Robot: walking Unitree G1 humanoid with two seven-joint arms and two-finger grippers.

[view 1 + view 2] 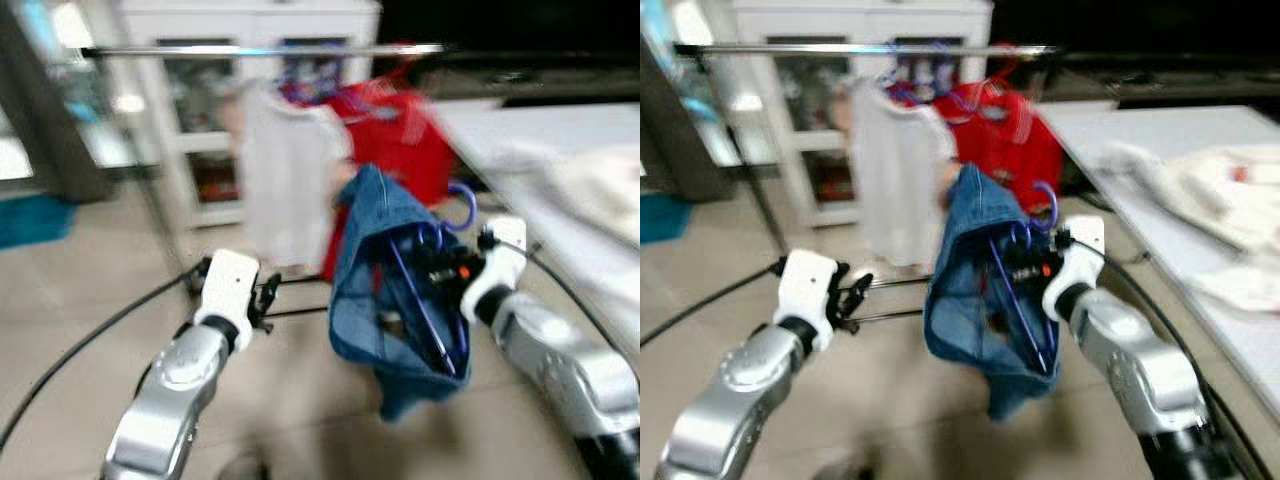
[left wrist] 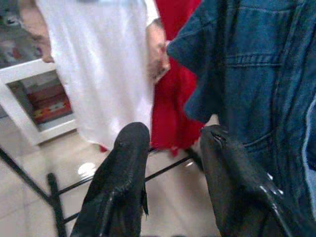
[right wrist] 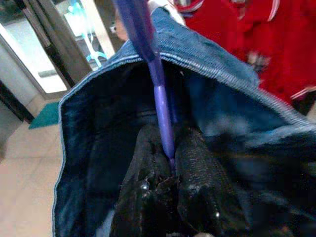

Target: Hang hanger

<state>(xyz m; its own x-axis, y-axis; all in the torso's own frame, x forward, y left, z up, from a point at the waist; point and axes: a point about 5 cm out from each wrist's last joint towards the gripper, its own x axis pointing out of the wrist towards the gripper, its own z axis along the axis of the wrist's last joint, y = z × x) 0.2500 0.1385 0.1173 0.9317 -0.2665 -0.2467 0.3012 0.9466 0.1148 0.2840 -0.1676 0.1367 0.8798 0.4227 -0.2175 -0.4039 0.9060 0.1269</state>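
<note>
Holding purple hanger (image 3: 160,96) aloft, right gripper (image 3: 170,148) pinched shut.

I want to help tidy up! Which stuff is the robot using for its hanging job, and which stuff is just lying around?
For the job:
- purple hanger, pinched in the right tool
- denim garment on it
- clothes rail

Just lying about:
- white shirt and red garment already hung
- pale laundry on the white table
- white cabinet

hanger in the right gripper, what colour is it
Purple plastic hanger, clearest in the right wrist view.

Purple hanger (image 3: 162,106) inside denim garment (image 1: 385,290)
</note>
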